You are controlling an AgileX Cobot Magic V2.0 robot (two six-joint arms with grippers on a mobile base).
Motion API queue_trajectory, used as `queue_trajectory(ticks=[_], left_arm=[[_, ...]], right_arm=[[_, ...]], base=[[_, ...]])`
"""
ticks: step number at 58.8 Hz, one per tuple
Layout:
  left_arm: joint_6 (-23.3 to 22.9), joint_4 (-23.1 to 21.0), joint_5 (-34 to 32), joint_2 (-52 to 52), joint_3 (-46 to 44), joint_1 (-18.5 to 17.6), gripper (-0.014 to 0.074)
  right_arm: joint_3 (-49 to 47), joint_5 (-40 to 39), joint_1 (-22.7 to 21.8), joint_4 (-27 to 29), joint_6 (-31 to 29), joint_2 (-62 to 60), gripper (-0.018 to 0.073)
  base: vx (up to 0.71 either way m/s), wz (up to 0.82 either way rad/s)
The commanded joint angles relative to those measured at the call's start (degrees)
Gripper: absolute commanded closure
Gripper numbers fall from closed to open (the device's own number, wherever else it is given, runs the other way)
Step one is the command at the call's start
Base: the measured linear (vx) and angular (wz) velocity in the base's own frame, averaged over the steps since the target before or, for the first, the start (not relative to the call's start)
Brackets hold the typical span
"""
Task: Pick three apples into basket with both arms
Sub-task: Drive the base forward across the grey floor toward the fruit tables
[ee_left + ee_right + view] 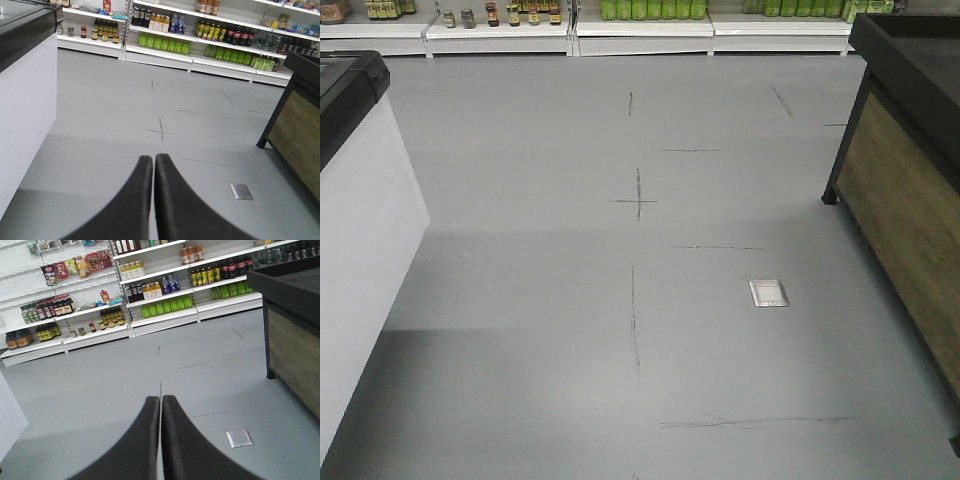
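1. Left pincer: lower centre of the left wrist view. Its two black fingers are closed almost tip to tip, with only a hairline slit between them and nothing gripped. The finger bases are cut off by the bottom edge.
2. Right pincer: lower centre of the right wrist view. It is closed to a thin seam and holds nothing. Its bases are also cut off at the bottom edge.
3. Apples and basket: outside all three views, so their place cannot be told.
4. Floor: plain grey. A dark cross mark sits at the centre of the front view, and a small metal plate lies right of centre, lower down.
5. White cabinet: it has a black top and sits at the left edge of the front view, cropped by the frame.
6. Wood-panelled stand: black rim, at the right edge and cropped. The inside of its top is hidden at this angle.
7. Shelves: along the top edge. The front view shows only the lowest row, with green bottles at top centre. The labels are too small to read.
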Motion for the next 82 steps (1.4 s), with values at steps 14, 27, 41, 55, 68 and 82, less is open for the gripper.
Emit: queue_trajectory(ticks=[14, 27, 41, 55, 68, 82], left_arm=[[-0.38, -0.11, -4.24, -0.74, -1.43, -0.30, 0.0602], [-0.38, -0.11, -4.24, -0.74, -1.43, -0.30, 0.0602], [-0.38, -0.11, -4.24, -0.74, -1.43, -0.30, 0.0602], [-0.38, -0.11, -4.24, -0.74, -1.43, -0.30, 0.0602], [-0.38, -0.11, -4.24, -0.74, -1.43, -0.30, 0.0602], [-0.38, -0.11, -4.24, -0.74, -1.43, -0.30, 0.0602]], right_arm=[[0.62, -4.13, -0.35, -0.83, -0.53, -0.68, 0.0564], [0.62, -4.13, -0.35, -0.83, -0.53, -0.68, 0.0564], [0.62, -4.13, -0.35, -0.83, -0.53, -0.68, 0.0564], [0.62, -4.13, -0.35, -0.83, -0.53, -0.68, 0.0564], [0.62, -4.13, -0.35, -0.83, -0.53, -0.68, 0.0564], [0.62, -4.13, -0.35, -0.83, -0.53, -0.68, 0.0564]], base=[[0.00, 0.00], [0.00, 0.00], [0.00, 0.00], [0.00, 0.00], [0.00, 0.00], [0.00, 0.00]])
